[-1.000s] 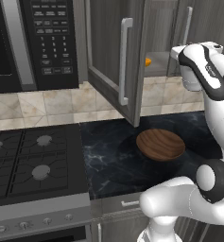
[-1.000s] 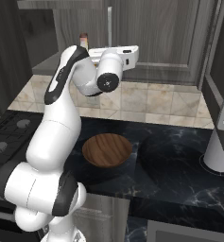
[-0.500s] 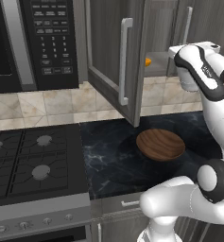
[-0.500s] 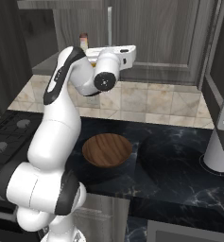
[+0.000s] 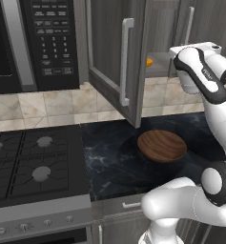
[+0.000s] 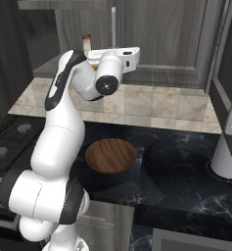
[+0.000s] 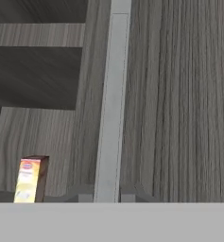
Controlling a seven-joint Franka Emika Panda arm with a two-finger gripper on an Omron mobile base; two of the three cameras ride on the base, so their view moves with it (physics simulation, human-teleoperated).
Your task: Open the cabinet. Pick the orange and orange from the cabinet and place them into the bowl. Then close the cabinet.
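Observation:
The cabinet (image 5: 109, 57) has its left door swung out over the counter, while its right door (image 7: 179, 94) is flat and closed. My gripper (image 7: 106, 193) is shut on that right door's long silver handle (image 7: 112, 94), one fingertip on each side of the bar. In the left base view my white hand (image 5: 196, 47) is up at the same handle (image 5: 190, 24). An orange (image 5: 149, 62) peeks out on the shelf just past the open door's edge. On the dark counter below sits the wooden bowl (image 5: 162, 145) (image 6: 111, 155), with nothing in it.
A small labelled box (image 7: 30, 179) (image 6: 86, 43) stands on the open shelf left of the handle. The black microwave (image 5: 38, 43) and the stove (image 5: 33, 162) are to the left. A pale cylinder (image 6: 225, 157) and another open door (image 6: 230, 88) are at the right.
My hand has shifted slightly to the left. The doors, the orange and the bowl have not moved.

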